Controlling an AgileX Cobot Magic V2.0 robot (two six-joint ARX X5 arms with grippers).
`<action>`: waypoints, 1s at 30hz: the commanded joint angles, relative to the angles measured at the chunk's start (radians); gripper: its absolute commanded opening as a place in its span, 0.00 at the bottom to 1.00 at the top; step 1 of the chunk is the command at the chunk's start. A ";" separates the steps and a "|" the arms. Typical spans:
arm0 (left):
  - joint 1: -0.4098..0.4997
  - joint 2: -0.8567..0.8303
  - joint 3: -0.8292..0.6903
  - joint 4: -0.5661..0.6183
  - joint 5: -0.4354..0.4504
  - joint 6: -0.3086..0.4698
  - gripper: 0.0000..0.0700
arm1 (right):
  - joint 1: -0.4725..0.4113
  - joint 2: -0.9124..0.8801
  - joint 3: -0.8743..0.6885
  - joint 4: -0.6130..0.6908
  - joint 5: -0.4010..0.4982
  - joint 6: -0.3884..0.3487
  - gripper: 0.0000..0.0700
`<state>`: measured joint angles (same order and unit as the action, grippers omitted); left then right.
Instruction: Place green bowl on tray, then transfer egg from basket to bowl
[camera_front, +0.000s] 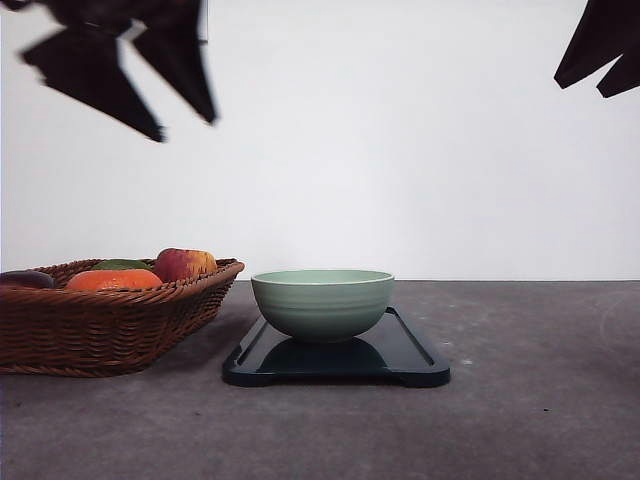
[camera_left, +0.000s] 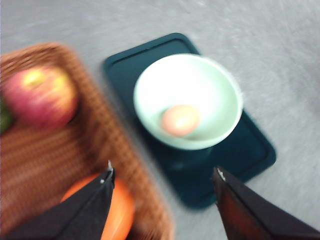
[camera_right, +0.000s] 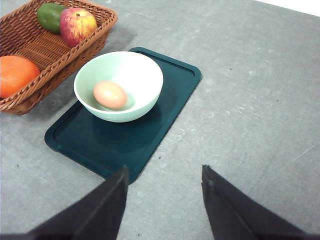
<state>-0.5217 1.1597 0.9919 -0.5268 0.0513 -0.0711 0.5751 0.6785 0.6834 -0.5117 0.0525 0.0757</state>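
Note:
The green bowl (camera_front: 322, 300) stands on the black tray (camera_front: 410, 352) in the middle of the table. Inside the bowl (camera_right: 120, 85) lies the egg (camera_right: 110, 94), pale reddish-brown, resting on the bottom; the left wrist view shows the egg (camera_left: 180, 120) there too. The wicker basket (camera_front: 100, 325) sits left of the tray, its rim close to the tray's edge. My left gripper (camera_front: 185, 125) hangs open high above the basket, holding nothing. My right gripper (camera_front: 595, 85) is raised at the upper right, open and empty, well clear of the tray (camera_right: 100, 145).
In the basket (camera_right: 35, 47) lie a red-yellow apple (camera_right: 77, 25), an orange fruit (camera_right: 15, 75) and a green fruit (camera_right: 50, 16). A dark fruit (camera_front: 25, 279) shows at its left end. Bare grey tabletop (camera_right: 250, 100) stretches right of the tray.

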 joint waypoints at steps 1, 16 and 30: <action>0.013 -0.041 -0.052 0.003 0.000 0.003 0.56 | 0.005 0.006 0.005 0.009 0.000 -0.001 0.40; 0.114 -0.473 -0.375 -0.015 -0.013 -0.106 0.56 | 0.005 0.007 0.005 -0.014 -0.003 -0.014 0.40; 0.116 -0.514 -0.377 -0.107 -0.032 -0.098 0.00 | 0.006 -0.001 0.005 -0.011 -0.023 -0.006 0.02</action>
<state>-0.4032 0.6411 0.6102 -0.6426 0.0223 -0.1734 0.5751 0.6761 0.6834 -0.5339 0.0296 0.0687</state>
